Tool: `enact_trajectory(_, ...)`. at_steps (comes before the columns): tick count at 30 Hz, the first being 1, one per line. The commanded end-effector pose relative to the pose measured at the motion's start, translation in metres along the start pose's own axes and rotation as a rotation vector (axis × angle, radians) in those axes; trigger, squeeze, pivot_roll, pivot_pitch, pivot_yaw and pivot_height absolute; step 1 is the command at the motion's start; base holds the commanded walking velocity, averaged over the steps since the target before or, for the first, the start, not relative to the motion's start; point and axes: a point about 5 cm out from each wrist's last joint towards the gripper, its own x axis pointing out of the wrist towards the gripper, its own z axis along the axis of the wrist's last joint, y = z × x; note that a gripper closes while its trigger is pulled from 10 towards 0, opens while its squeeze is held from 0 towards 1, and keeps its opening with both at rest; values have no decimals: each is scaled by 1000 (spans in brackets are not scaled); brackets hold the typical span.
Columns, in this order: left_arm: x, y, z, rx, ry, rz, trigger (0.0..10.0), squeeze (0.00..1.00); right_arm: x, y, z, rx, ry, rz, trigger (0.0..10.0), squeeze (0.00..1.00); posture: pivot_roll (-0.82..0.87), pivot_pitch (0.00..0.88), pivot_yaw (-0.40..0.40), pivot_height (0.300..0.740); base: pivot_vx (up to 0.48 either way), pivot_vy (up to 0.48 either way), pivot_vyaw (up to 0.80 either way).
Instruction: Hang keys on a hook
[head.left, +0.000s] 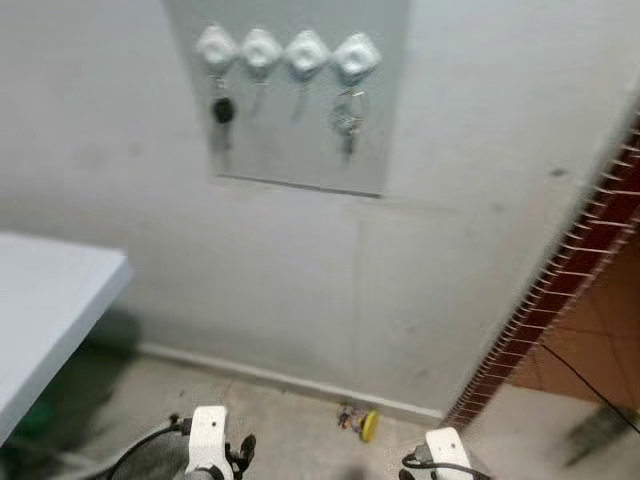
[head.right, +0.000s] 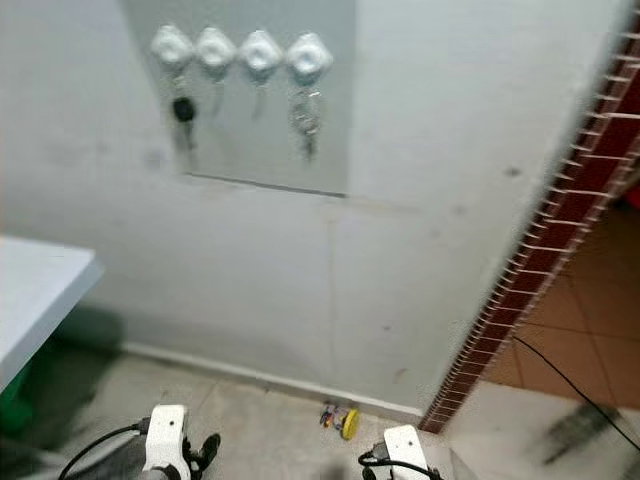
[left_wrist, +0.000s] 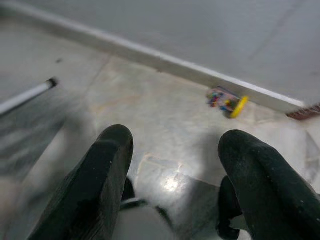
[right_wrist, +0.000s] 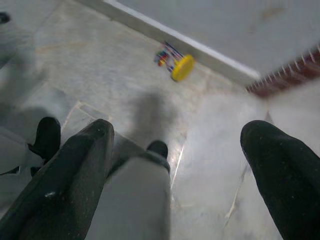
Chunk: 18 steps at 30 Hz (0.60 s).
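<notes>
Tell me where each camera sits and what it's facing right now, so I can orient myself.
Left eye view: head, facing the wall; hooks, keys on the floor; both wrists at the lower edge.
Right eye view: head, same scene, shifted sideways.
Left wrist view: along the open left gripper, down at the floor.
Right wrist view: along the open right gripper, down at the floor.
Shared: all four show the yellow-tagged keys by the baseboard.
</notes>
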Motion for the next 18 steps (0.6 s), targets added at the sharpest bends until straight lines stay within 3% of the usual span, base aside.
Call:
enact_trajectory(1, -2, 6, -5, -11, 21, 28, 10000, 0, 1, 3, 2, -16, 0, 11, 10000, 0, -132, 0, 18, 724, 0, 0, 800)
enact_trajectory(18, -5, 10, -10, -29, 36, 49, 10000, 0, 2, 7, 1, -41, 20, 31, 10000, 0, -115, 0, 7, 724, 0, 0, 800)
